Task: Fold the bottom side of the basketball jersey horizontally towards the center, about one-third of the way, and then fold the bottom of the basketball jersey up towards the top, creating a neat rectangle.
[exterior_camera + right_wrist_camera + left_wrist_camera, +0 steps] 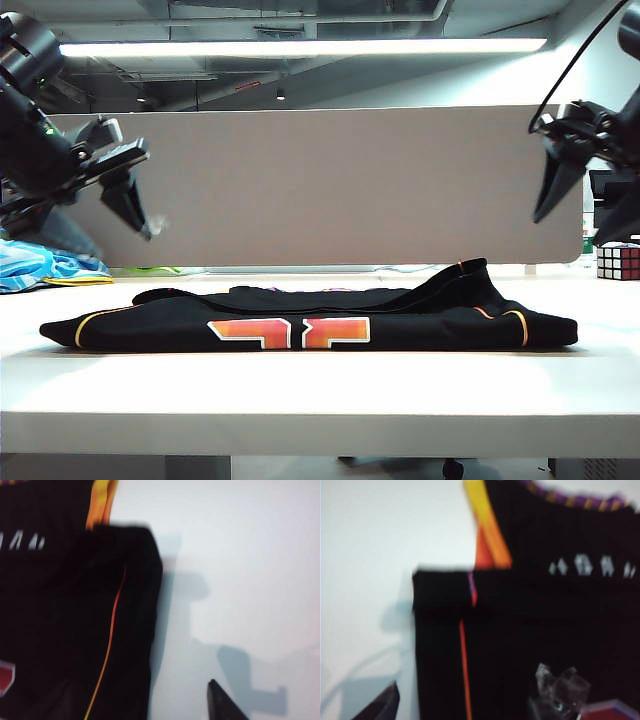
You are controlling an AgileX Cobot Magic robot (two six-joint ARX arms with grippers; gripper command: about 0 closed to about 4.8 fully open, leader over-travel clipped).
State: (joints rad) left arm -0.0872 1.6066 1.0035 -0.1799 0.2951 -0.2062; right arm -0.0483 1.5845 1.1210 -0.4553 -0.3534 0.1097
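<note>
The black basketball jersey point(400, 312) lies folded in a low band across the white table point(320, 385), its orange-yellow number facing the front edge. One fold stands a little higher at its right end. My left gripper point(135, 215) hangs open in the air above the jersey's left end. In the left wrist view the jersey point(545, 620) and its orange piping lie below the open left gripper point(467, 692), with nothing between the fingers. My right gripper point(580, 222) hangs open above the right end. The right wrist view shows the jersey's edge point(65, 620) and one dark finger point(220, 705) over bare table.
A light blue cloth point(45, 268) lies at the far left of the table. A Rubik's cube point(618, 262) stands at the far right. A grey partition point(330, 180) runs along the back of the table.
</note>
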